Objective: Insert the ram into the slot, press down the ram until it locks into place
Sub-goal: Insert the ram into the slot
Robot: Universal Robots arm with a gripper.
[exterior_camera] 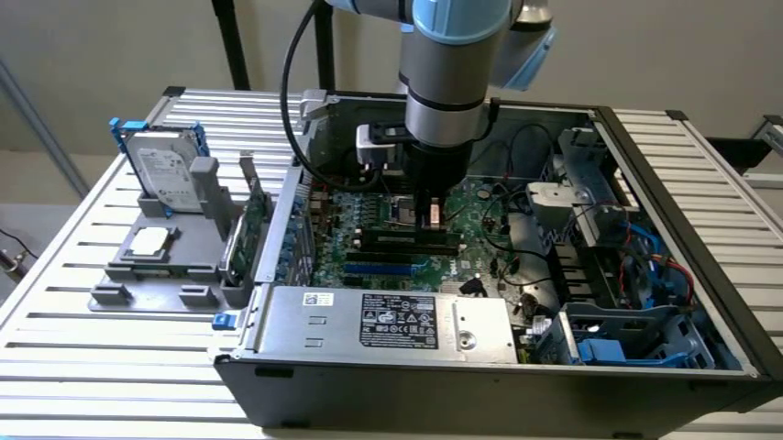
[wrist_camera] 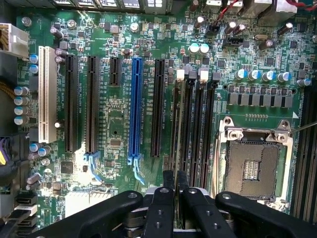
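Table: a slatted metal table (exterior_camera: 73, 312) spans the exterior view from edge to edge and carries everything.
Computer case: an open black and grey case (exterior_camera: 490, 390) sits in the centre and on the exterior view's right, with boards and cables bare.
Arm: a silver and blue arm (exterior_camera: 446, 92) reaches from the upper middle of the exterior view into the case.
Motherboard: a green board (wrist_camera: 116, 124) lies flat on the case floor under the arm.
Holder: a grey holder (exterior_camera: 153, 270) sits on the table at the exterior view's left, just beside the case. A hard drive (exterior_camera: 165, 170) stands at its far end, and a broad green card (exterior_camera: 253, 225) stands upright on the side nearest the case.
Processor socket: a square silver socket (wrist_camera: 252, 163) lies just beside the row of black memory sockets.
Blue slot: the blue slot (wrist_camera: 135, 104) runs parallel to that row on its other side, with one black slot between.
Black socket: the black socket (wrist_camera: 182, 87) is the one of the row nearest the blue slot.
Memory stick: the memory stick (wrist_camera: 177, 134) shows edge-on as a thin strip along the black socket, running out from between the fingertips. In the exterior view it is a low dark strip (exterior_camera: 404, 238) at the arm's foot, mid-frame. Whether it is fully seated cannot be told.
Jaws: close together, clamped on the stick's flat sides, one fingertip (wrist_camera: 168, 181) on each side, directly over the black socket.
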